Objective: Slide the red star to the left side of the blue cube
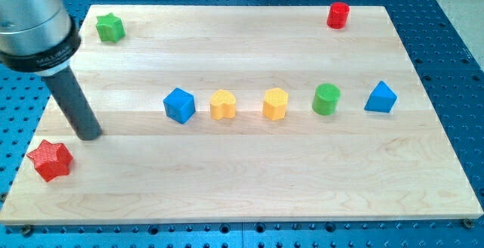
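Note:
The red star (50,159) lies near the board's lower left corner. The blue cube (180,105) stands well to its right and a little higher, at the left end of a row of blocks. My tip (90,134) rests on the board just above and to the right of the red star, a small gap away from it, and far left of the blue cube.
Right of the blue cube stand a yellow heart (223,105), a yellow hexagon (276,103), a green cylinder (327,99) and a blue triangle (380,97). A green star (110,27) sits at top left, a red cylinder (338,15) at top right. The wooden board (242,195) ends just left of the red star.

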